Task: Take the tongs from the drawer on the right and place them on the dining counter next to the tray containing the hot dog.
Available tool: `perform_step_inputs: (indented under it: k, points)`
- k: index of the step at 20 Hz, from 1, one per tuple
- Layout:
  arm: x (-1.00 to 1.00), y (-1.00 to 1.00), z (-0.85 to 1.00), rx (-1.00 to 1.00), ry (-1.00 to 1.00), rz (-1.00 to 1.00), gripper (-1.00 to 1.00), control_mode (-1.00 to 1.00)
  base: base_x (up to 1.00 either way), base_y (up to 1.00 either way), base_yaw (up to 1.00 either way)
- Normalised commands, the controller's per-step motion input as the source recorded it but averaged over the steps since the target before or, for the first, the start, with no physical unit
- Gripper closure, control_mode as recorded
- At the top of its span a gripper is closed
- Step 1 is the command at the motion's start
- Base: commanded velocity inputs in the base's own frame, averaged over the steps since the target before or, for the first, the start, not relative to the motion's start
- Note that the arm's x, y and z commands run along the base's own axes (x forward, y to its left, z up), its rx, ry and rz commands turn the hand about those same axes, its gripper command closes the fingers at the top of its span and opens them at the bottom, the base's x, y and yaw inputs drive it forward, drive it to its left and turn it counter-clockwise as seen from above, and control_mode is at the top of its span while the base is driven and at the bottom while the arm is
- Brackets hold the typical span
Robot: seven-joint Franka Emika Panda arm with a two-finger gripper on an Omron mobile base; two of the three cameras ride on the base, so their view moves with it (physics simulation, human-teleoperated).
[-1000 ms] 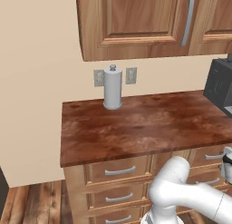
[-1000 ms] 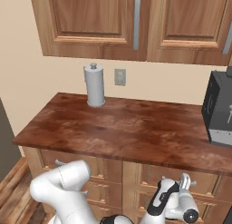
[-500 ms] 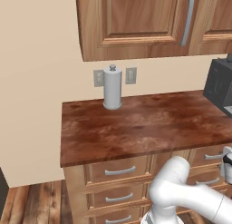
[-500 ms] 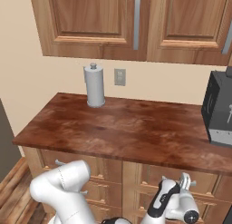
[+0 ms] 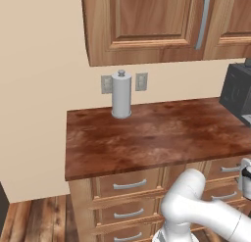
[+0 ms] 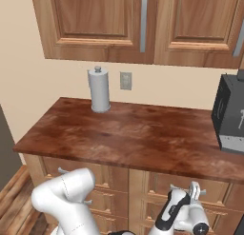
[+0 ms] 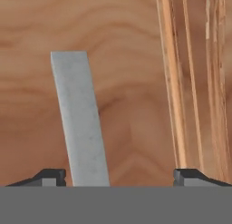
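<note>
While the gripper [image 7: 118,177] stood spread wide at the drawer front [image 7: 136,82], I judged its silver handle [image 7: 80,123] stiff, slick; I'd clamp it mid-bar.

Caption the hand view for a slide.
Open gripper close to a wooden drawer front, its silver handle between the fingertips.

The arm [image 6: 66,198] is glossy white with rounded, bulbous links and dark bands at its joints. The gripper [image 7: 120,175] ends in two small dark, blocky fingertips [image 7: 50,175].
</note>
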Motion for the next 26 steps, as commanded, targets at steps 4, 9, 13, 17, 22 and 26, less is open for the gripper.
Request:
perform_step_inputs:
  k: [4, 9, 13, 17, 22, 26]
  points:
    - [0.34, 0.00, -0.04, 0.01, -0.01, 0.00, 1.00, -1.00, 0.00, 0.00, 0.00]
    - [0.20, 0.00, 0.00, 0.01, 0.00, 0.00, 1.00, -1.00, 0.00, 0.00, 0.00]
    - [0.02, 0.00, 0.00, 0.00, 0.00, 0.00, 1.00, -1.00, 0.00, 0.00, 0.00]
    - [0.18, 0.00, -0.01, 0.00, -0.04, 0.00, 1.00, -1.00, 0.00, 0.00, 0.00]
    - [0.28, 0.10, -0.04, 0.00, -0.11, 0.00, 1.00, -1.00, 0.00, 0.00, 0.00]
    - [0.38, 0.23, -0.15, 0.00, -0.09, 0.00, 1.00, -1.00, 0.00, 0.00, 0.00]
